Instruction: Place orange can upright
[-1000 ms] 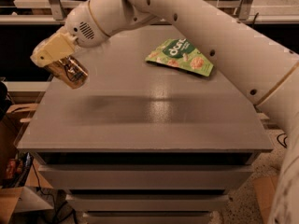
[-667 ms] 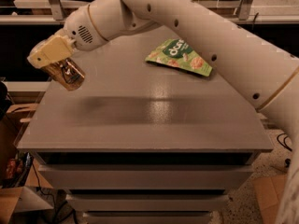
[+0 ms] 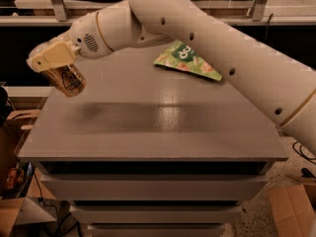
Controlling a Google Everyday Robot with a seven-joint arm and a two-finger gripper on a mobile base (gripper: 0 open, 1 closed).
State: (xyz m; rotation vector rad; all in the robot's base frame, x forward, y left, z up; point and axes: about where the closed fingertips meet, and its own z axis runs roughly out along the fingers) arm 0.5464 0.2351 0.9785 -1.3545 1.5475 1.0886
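Note:
My gripper point(image 3: 55, 69) hangs above the far left edge of the grey table point(image 3: 153, 127), at the end of the white arm that reaches in from the right. It is shut on the orange can point(image 3: 68, 80), an orange-gold can with dark print. The can is held off the table, tilted, with its lower end pointing down and to the right. The cream fingers point(image 3: 49, 57) cover its upper part.
A green snack bag point(image 3: 186, 59) lies flat at the back of the table, right of centre. Cardboard boxes point(image 3: 15, 132) stand on the floor to the left, and another box point(image 3: 291, 209) at the lower right. Drawers run under the tabletop.
The gripper with the can has moved only a touch further left. The snack bag has not moved.

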